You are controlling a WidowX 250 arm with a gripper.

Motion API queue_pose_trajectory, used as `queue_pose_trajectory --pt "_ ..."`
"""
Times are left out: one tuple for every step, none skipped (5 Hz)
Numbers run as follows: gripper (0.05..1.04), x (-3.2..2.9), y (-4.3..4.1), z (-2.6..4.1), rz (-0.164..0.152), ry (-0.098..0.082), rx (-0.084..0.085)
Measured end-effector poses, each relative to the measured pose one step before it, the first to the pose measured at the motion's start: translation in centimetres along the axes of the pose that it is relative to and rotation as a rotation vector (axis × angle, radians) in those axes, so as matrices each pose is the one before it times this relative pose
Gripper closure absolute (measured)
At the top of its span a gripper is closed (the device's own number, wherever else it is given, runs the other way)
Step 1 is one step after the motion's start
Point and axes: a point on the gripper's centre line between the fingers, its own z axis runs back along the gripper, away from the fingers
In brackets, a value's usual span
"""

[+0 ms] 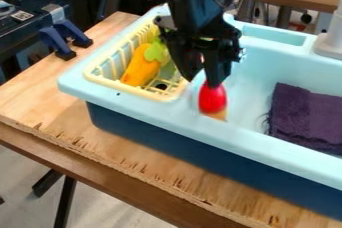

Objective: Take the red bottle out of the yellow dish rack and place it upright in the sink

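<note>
Well, the pincer (202,83) stands spread, one tip seemingly touching the red toy (212,100).

Bright, even indoor light, soft shading inside the light-blue sink (257,74), faint highlight on the red object (212,102)

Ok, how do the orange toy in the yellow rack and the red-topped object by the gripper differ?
Colour: the orange toy has green at its upper end; the red-topped object is tan below.
Place: the orange toy is in the yellow rack; the red-topped object is outside it, just below the gripper.
Both are within the light-blue sink.
</note>
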Motion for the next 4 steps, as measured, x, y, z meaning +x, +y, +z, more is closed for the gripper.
queue_pose_trajectory --pt "0.081 0.578 -0.248 0.746 0.0005 -0.0329 -0.0084" --pt "0.076 0.225 -0.106 0.305 -0.0068 -0.0058 -0.0011" --pt "0.081 0.283 0.135 1.12 0.0111 -0.0287 0.0036" --pt "0.081 0.947 -0.169 3.057 0.0187 -0.1132 -0.0329"
